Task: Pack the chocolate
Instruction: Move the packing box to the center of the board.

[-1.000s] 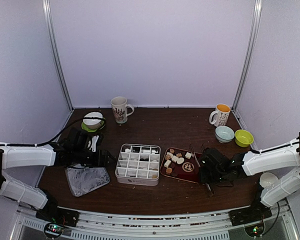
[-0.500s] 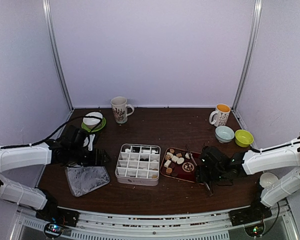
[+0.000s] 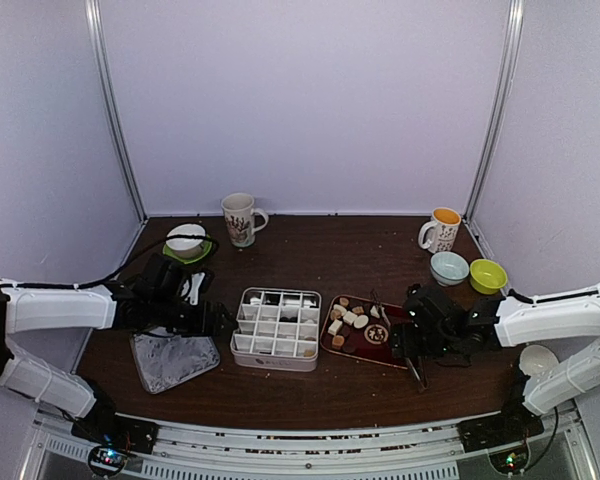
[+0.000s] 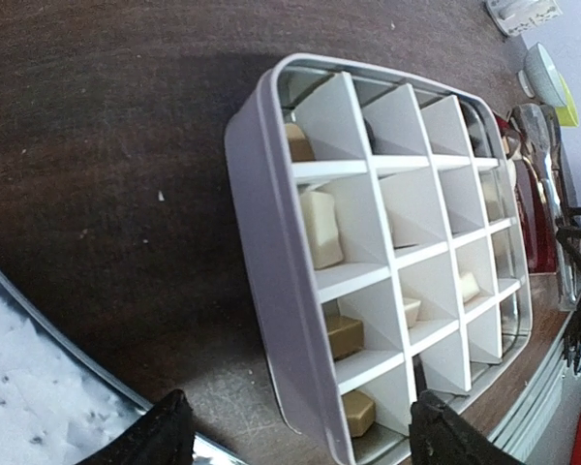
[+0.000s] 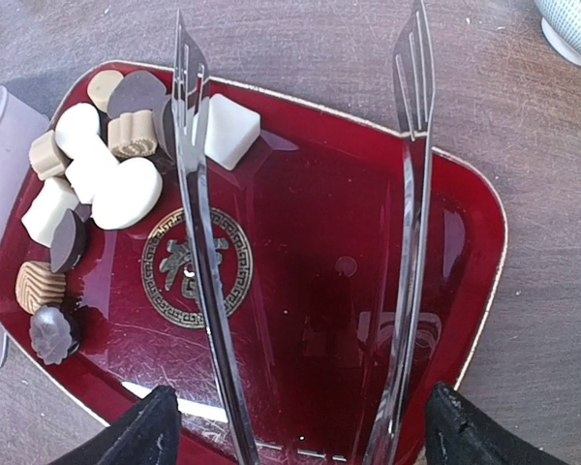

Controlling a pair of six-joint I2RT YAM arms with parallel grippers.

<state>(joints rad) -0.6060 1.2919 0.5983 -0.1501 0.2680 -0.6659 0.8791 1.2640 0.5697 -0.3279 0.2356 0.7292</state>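
Loose chocolate (image 5: 107, 179) in white, tan and dark brown lies heaped at the left end of the red tray (image 5: 368, 242); in the top view the chocolate (image 3: 348, 318) shows on the tray (image 3: 380, 352). My right gripper (image 5: 307, 426) holds metal tongs (image 5: 198, 242) spread wide above the tray, one tip beside a white cube. The white divided box (image 4: 271, 291) holds several pieces (image 4: 320, 228). My left gripper (image 4: 305, 436) stands open astride the box's near corner, not clasping it. From above, the box (image 3: 242, 330) sits between the left gripper (image 3: 223, 322) and the right gripper (image 3: 405, 340).
A silver lid (image 3: 173, 358) lies left of the box. At the back stand two mugs (image 3: 240, 218) (image 3: 442, 230), a white bowl on a green saucer (image 3: 185, 240), a pale bowl (image 3: 448, 267) and a yellow-green bowl (image 3: 487, 275). A white cup (image 3: 536, 358) sits far right.
The right gripper's jaws have widened and the tongs have spread apart over the tray. The left gripper drew back left, then moved right up to the box's corner.
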